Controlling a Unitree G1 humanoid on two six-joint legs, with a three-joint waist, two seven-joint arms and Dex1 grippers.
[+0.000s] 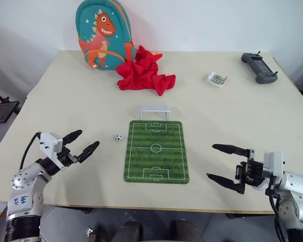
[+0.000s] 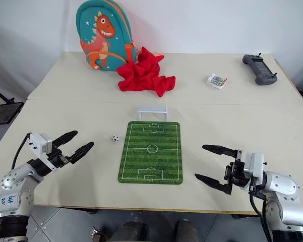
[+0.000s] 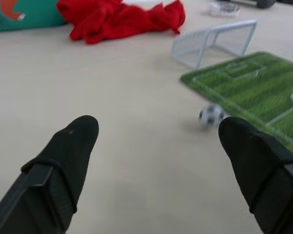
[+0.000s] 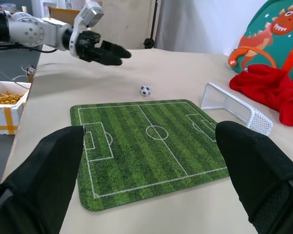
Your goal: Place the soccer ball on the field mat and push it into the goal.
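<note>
Now we see the soccer ball [image 1: 118, 137] on the table [image 1: 65, 101] just left of the field mat [image 1: 156, 151], the goal [image 1: 155, 111] behind the mat, and our left gripper [image 1: 85, 142] and right gripper [image 1: 219, 163] both spread, empty.

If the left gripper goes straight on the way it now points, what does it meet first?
Probably the ball, lying on the table just beside the mat. It sits slightly off the open left gripper's centre line, near one finger, so it might pass close by instead.

Beige table [image 1: 65, 101]: mat [image 1: 156, 151], ball [image 1: 118, 137], goal [image 1: 155, 111]
</note>
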